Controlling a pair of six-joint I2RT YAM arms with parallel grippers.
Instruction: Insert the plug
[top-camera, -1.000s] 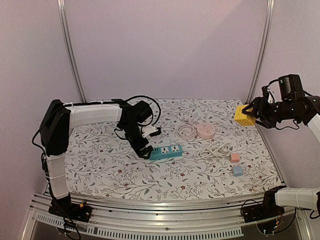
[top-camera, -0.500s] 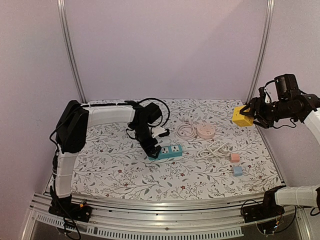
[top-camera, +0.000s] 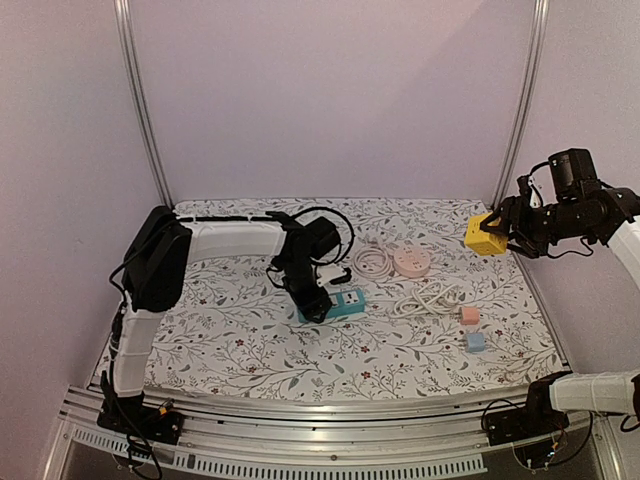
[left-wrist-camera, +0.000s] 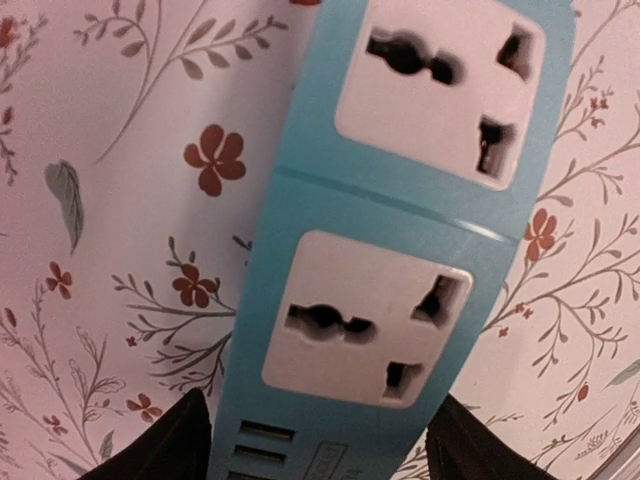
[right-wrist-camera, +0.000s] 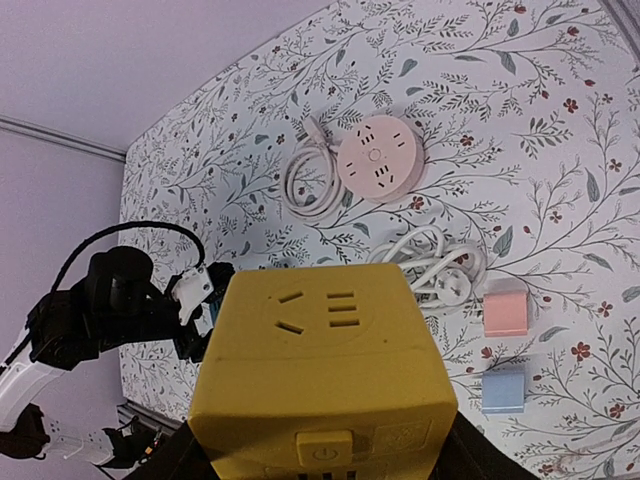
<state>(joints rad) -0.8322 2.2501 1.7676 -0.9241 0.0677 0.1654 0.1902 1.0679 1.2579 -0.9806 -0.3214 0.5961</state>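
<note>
- Blue block (top-camera: 475, 341), pink block (top-camera: 470, 315): lying at the near right of the floral table (top-camera: 220, 340).
- Blue power strip (top-camera: 340, 302): lying mid-table. The left gripper (top-camera: 314, 303) is closing around its left end, fingers (left-wrist-camera: 185, 445) still open beside both long sides.
- White plug (right-wrist-camera: 455, 285) on a coiled cord: lying loose, right of the strip.
- Pink round socket (top-camera: 411, 262): sitting farther back.
- Yellow cube socket (top-camera: 483, 234): hanging raised at the far right, with the right gripper (top-camera: 503, 232) clenching it.

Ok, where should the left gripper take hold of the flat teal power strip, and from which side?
Grip the flat teal power strip across its narrow width at the USB-port end, coming straight down. It lies flat on the floral cloth, sockets up, and its straight, parallel long edges suit the fingers. The left gripper straddles that end, leaving both sockets uncovered.
</note>
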